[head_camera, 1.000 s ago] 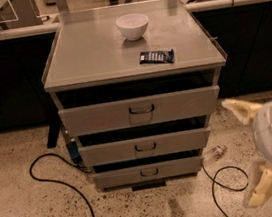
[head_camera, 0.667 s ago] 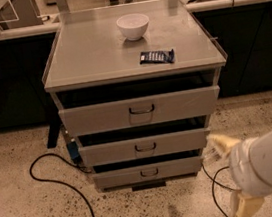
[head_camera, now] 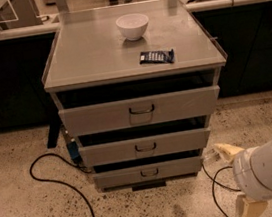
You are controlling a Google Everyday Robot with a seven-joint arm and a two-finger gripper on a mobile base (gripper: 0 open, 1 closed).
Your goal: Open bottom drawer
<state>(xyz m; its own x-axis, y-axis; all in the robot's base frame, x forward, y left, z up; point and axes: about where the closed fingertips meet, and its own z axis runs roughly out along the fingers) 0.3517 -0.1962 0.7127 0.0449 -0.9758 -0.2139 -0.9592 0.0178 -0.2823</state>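
Note:
The grey metal cabinet (head_camera: 89,61) has three drawers. The bottom drawer (head_camera: 120,177) has the shortest front, with a small dark wire handle (head_camera: 149,172) at its centre. A dark gap shows above its front, and its inside is hidden. My gripper (head_camera: 230,180) is at the lower right, to the right of the bottom drawer and not touching it. Its two cream fingers (head_camera: 224,151) are spread apart and hold nothing. The white wrist (head_camera: 270,167) lies behind them.
A white bowl (head_camera: 132,26) and a dark snack packet (head_camera: 156,56) lie on the cabinet top. The middle drawer (head_camera: 112,152) and top drawer (head_camera: 97,118) also show gaps. Black cables (head_camera: 61,184) run over the speckled floor on both sides. Dark counters stand behind.
My arm has swung left and down from the right edge, so the gripper now sits closer to the cabinet's lower right corner. The drawers have not moved.

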